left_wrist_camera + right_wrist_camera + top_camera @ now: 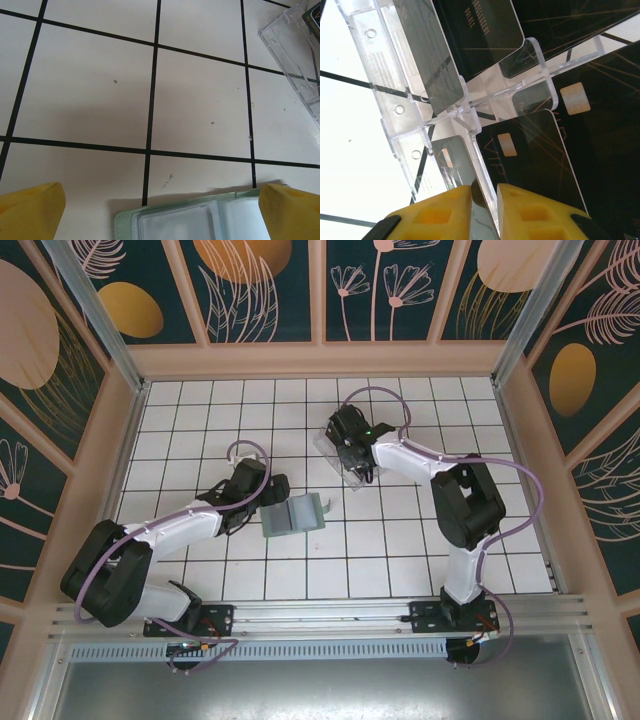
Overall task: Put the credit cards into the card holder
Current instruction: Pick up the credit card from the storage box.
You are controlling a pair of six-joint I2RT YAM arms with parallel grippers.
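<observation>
- Top external: the card holder [295,514] lies flat on the tiled table [200,420], near the middle, just ahead of the left gripper [272,492]. That arm reaches low toward it, probably to pin the soft sleeve or hold it open so it cannot slide when a card is pushed in.
- Top external: the right gripper [352,462] sits down into the clear rack [335,445], farther back and apart from the holder. I judge this to be the picking step, since the cards have to come out of the rack first.
- Left wrist: the left gripper [160,200] has its yellow fingers spread wide with nothing between them. The card holder [200,220] lies open below them, clear pockets facing up. A corner of the clear rack [295,60] shows at upper right.
- Right wrist: the credit cards [530,155] stand black and upright in the slots of the clear rack [395,75], which keeps their top edges free to pinch.
- Right wrist: the right gripper [484,192] has its fingers drawn narrow around a thin dark edge beside a clear divider. I cannot tell whether they are clamping the card, or the plastic with it.
- Risk, as I judge it: pinching the divider along with the card would lift the rack.
</observation>
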